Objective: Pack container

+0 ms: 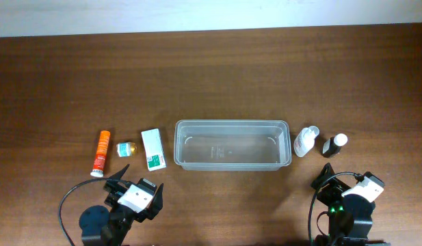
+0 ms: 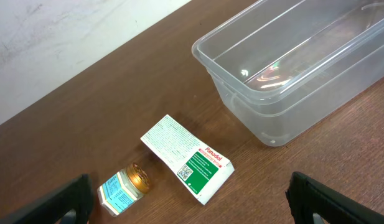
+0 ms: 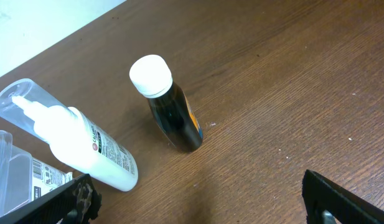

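Overhead view, nearest first: the left gripper (image 1: 135,188) and right gripper (image 1: 344,181) sit by the near edge of the brown wooden table (image 1: 211,68), each with fingers spread apart and holding nothing. Beyond them a row of items runs across the table. From the left: an orange tube (image 1: 100,154), a small gold-lidded jar (image 1: 126,148), a white-and-green carton (image 1: 153,149), the clear plastic container (image 1: 231,122) in the middle, a white bottle (image 1: 306,141), and a dark bottle with a white cap (image 1: 334,145). The container is empty. By my reckoning packing has not begun; all five items are left to go in.
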`<state>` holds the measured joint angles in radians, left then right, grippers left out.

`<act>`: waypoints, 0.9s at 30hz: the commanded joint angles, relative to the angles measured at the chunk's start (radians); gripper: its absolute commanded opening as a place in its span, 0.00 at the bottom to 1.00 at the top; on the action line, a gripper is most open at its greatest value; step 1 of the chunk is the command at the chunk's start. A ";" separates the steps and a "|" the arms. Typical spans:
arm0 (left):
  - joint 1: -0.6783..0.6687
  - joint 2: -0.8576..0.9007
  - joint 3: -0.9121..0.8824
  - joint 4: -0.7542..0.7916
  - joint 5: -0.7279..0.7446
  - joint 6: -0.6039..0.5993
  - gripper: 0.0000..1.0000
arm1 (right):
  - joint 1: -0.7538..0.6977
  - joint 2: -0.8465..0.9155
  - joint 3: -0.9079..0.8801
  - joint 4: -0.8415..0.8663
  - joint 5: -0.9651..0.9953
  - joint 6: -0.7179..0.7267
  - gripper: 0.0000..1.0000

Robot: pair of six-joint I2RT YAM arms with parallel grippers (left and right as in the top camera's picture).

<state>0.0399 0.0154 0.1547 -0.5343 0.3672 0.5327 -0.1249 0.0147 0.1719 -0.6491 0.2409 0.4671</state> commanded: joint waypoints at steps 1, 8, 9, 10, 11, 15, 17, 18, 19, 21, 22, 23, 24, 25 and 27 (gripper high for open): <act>0.004 -0.008 -0.005 0.000 0.011 -0.005 1.00 | -0.007 -0.011 -0.010 0.003 -0.009 -0.007 0.98; 0.004 -0.008 -0.005 0.000 0.011 -0.005 1.00 | -0.007 -0.011 -0.010 0.003 -0.009 -0.007 0.98; 0.004 -0.008 -0.005 0.000 0.011 -0.005 1.00 | -0.007 -0.011 -0.010 0.003 -0.009 -0.007 0.98; 0.004 -0.008 -0.005 0.000 0.011 -0.005 1.00 | -0.007 -0.011 -0.010 0.003 -0.009 -0.007 0.98; 0.004 -0.008 -0.005 0.000 0.011 -0.005 1.00 | -0.007 -0.011 -0.010 0.003 -0.009 -0.007 0.98; 0.004 -0.008 -0.005 0.000 0.011 -0.005 1.00 | -0.007 -0.011 -0.010 0.003 -0.009 -0.007 0.98; 0.004 -0.008 -0.005 0.000 0.011 -0.005 1.00 | -0.007 -0.011 -0.010 0.003 -0.009 -0.007 0.98; 0.004 -0.008 -0.005 0.000 0.011 -0.005 1.00 | -0.007 -0.011 -0.010 0.003 -0.009 -0.007 0.98; 0.004 -0.008 -0.005 0.000 0.011 -0.005 1.00 | -0.007 -0.011 -0.010 0.003 -0.009 -0.007 0.98; 0.004 -0.008 -0.005 0.000 0.011 -0.005 1.00 | -0.007 -0.011 -0.010 0.003 -0.009 -0.007 0.98; 0.004 -0.008 -0.005 0.000 0.011 -0.005 1.00 | -0.007 -0.011 -0.010 0.003 -0.010 -0.007 0.98; 0.004 -0.008 -0.005 0.000 0.011 -0.005 1.00 | -0.007 -0.011 -0.010 0.003 -0.019 -0.007 0.98; 0.004 -0.008 -0.005 0.000 0.011 -0.005 1.00 | -0.007 -0.011 -0.010 0.003 -0.031 -0.006 0.98; 0.004 -0.008 -0.005 0.000 0.011 -0.005 1.00 | -0.007 -0.011 -0.010 0.002 -0.031 -0.007 0.99; 0.004 -0.008 -0.005 0.000 0.011 -0.005 1.00 | -0.007 -0.011 -0.010 0.003 -0.032 -0.006 0.98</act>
<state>0.0399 0.0154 0.1547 -0.5343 0.3672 0.5327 -0.1249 0.0147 0.1719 -0.6491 0.2260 0.4671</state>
